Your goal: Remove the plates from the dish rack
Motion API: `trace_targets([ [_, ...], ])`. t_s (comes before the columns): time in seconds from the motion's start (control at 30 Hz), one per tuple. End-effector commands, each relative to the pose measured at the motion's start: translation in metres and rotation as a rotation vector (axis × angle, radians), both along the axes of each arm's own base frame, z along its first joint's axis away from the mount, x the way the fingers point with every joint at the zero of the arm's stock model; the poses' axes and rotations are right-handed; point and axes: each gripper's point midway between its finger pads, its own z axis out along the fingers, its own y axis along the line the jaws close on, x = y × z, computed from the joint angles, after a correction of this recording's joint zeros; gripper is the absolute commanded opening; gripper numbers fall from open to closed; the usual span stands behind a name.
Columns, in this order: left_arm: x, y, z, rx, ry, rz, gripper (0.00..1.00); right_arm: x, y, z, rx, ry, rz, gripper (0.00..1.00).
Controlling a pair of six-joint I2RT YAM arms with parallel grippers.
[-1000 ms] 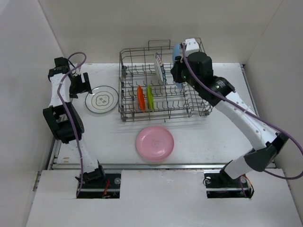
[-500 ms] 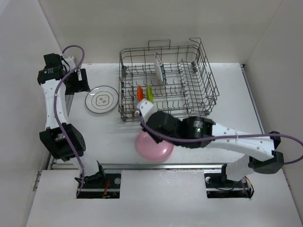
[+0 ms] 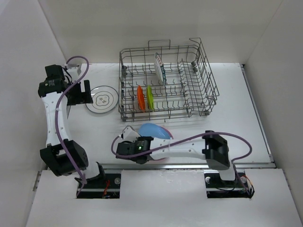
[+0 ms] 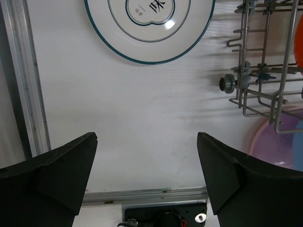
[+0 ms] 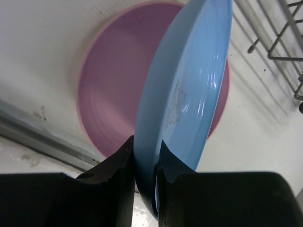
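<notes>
Tines of the dish rack (image 3: 209, 90) hold three plates on edge: a small orange plate (image 3: 140, 98) and a small green plate (image 3: 150, 97) side by side in the near row, and a white patterned plate (image 3: 160, 68) standing further back. The rack sits at the far middle of the counter (image 3: 232, 125).

The right arm lies folded low along the near edge. The right gripper (image 5: 144, 147) is closed tight on the rim of the light blue plate (image 5: 189, 90), one finger on each face. That plate is tilted steeply, almost on edge, directly over the pink plate (image 5: 109, 94), which lies flat on the counter just in front of the rack. Whether the blue plate's lower edge touches the pink one cannot be told. From overhead the blue plate and the right arm hide most of the pink one.

The left gripper (image 4: 147, 137) hovers above bare counter with its fingers spread wide and nothing between them. It is just beside the teal-rimmed plate (image 4: 149, 33), which lies flat on the counter to the left of the rack, apart from it. The rack's near left corner and a part of the pink plate show at the right edge of the left wrist view.
</notes>
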Motion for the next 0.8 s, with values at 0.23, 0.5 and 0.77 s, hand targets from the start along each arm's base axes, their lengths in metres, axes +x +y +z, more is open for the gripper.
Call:
trace_targets([
  [0.23, -0.012, -0.004, 0.014, 0.017, -0.05, -0.042, 0.85, -0.001, 0.004, 0.005, 0.029, 0.003, -0.075, 0.74],
  [0.5, -0.005, -0.016, 0.024, -0.049, -0.067, -0.084, 0.85, 0.004, 0.029, 0.107, 0.386, 0.005, -0.063, 0.85],
  [0.77, 0.01, -0.061, 0.042, -0.133, -0.086, -0.273, 0.85, 0.085, -0.021, 0.24, 0.858, -0.059, -0.167, 0.88],
])
